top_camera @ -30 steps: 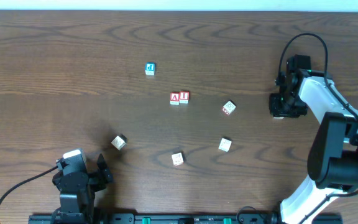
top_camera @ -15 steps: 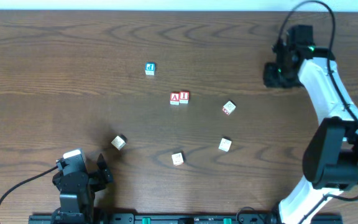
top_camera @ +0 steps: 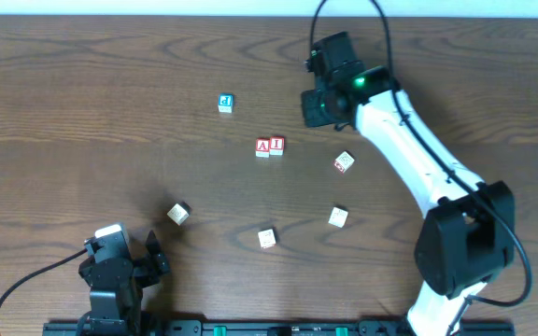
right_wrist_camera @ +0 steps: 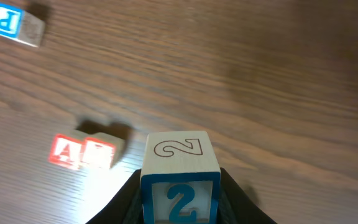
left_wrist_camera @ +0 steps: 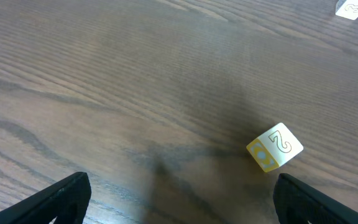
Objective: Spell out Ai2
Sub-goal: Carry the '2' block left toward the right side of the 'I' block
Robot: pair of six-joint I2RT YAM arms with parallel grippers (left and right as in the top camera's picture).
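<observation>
Spelling Ai2, third cube in the grip. The right gripper (right_wrist_camera: pixel 181 202) has its two fingers clamped on opposite side faces of the blue-framed "2" cube (right_wrist_camera: pixel 181 177). We judge the cube to be raised off the table (top_camera: pixel 82 84), far and right of the red-framed "A" cube (top_camera: pixel 263 147) and "I" cube (top_camera: pixel 277 144). These two sit touching at mid-table, A to the left. The left gripper (left_wrist_camera: pixel 182 186) rests at the near left edge, its fingers wide apart around nothing. We take the cube to be light, rigid painted wood with flat, fairly slick faces. The hold belongs on two parallel faces, centred, since a grip near an edge or corner would let it pivot. It should not crush, though the spot just right of the I would leave little room for a finger on that side. The right wrist view alone shows the cube and its numeral, on both the top and the camera-side face. From overhead the gripper hides it entirely, so its height above the wood cannot be fixed. The overhead alone gives the full layout, including the blue-framed "P" cube (top_camera: pixel 225 103) far and left of the pair. The left wrist view adds a yellow-marked cube (left_wrist_camera: pixel 275 147) bearing an outlined 2, not the blue one wanted.
</observation>
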